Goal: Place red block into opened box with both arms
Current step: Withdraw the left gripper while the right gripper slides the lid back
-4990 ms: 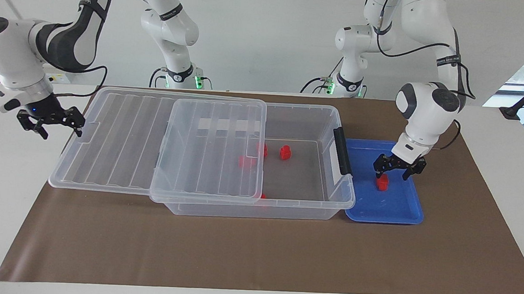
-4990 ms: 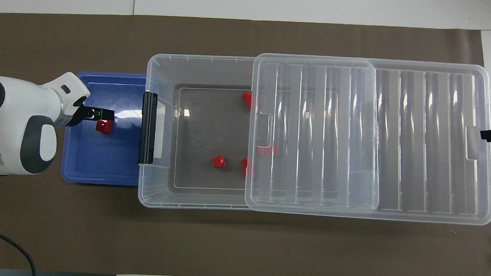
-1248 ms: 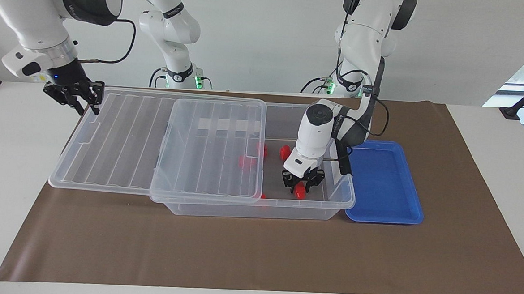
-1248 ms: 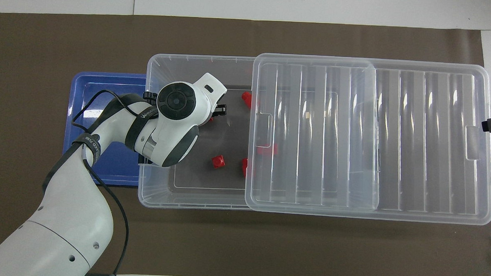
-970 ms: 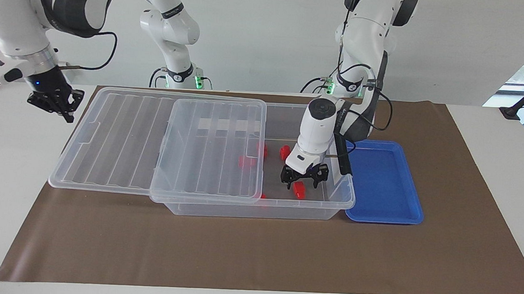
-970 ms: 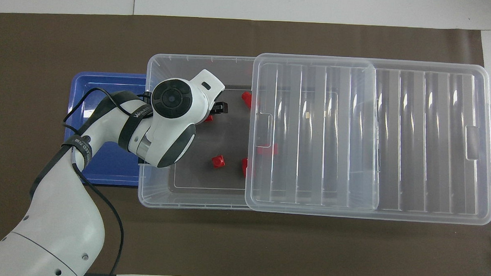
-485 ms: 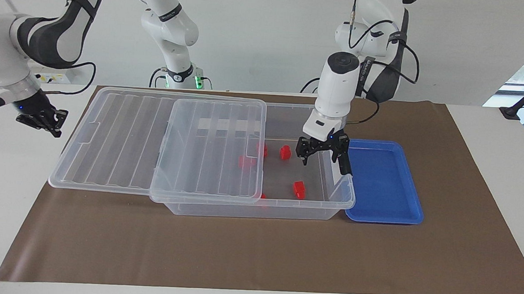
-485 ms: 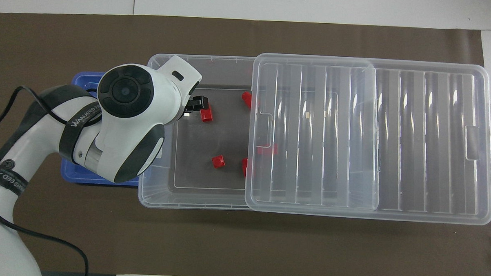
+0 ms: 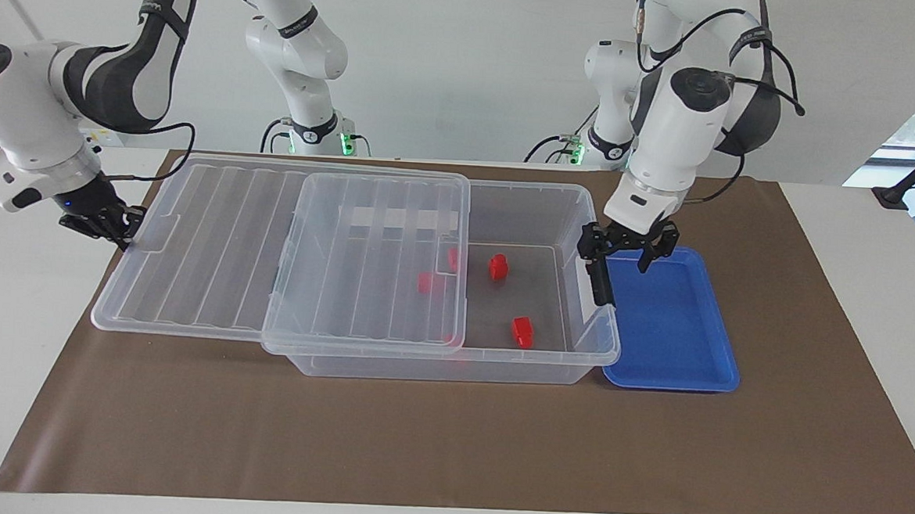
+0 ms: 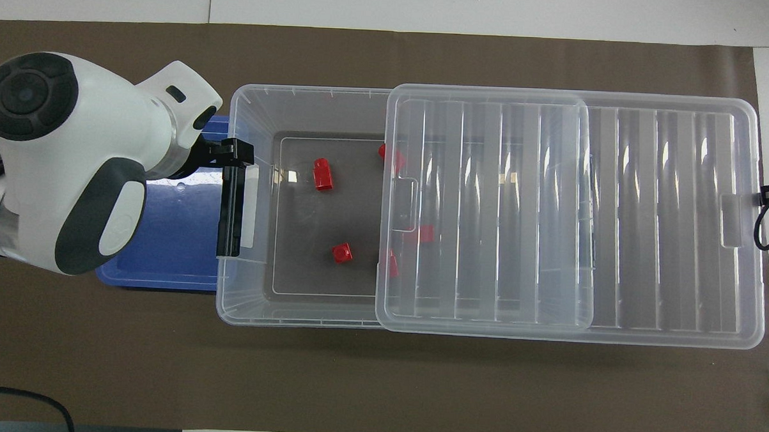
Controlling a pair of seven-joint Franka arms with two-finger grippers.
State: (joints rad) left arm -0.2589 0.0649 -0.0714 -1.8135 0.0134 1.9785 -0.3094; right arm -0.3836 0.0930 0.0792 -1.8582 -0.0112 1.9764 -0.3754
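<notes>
Red block (image 9: 522, 332) sits in the box (image 9: 554, 364). Left end effector (image 9: 626, 247) hangs wide open over the blue tray (image 9: 679, 363). Right end effector (image 9: 103, 224), pinched shut at the lid (image 9: 190, 274) edge, should push level so the lid slides without snagging.

1. Two red blocks (image 10: 425, 233) under the box's lid (image 10: 570, 210) show only as blurs.
2. The left arm (image 10: 66, 160) covers part of the blue tray (image 10: 172, 260) in the overhead view.

The small bright red plastic block (image 9: 522, 332) has left the shallow blue tray (image 9: 679, 363) for the large clear plastic box (image 9: 570, 357). The left pincer (image 9: 627, 250) has risen empty over the box's black handle. The right pincer (image 9: 103, 224) has nudged the ribbed see-through lid (image 9: 215, 244) toward the left arm's end.
</notes>
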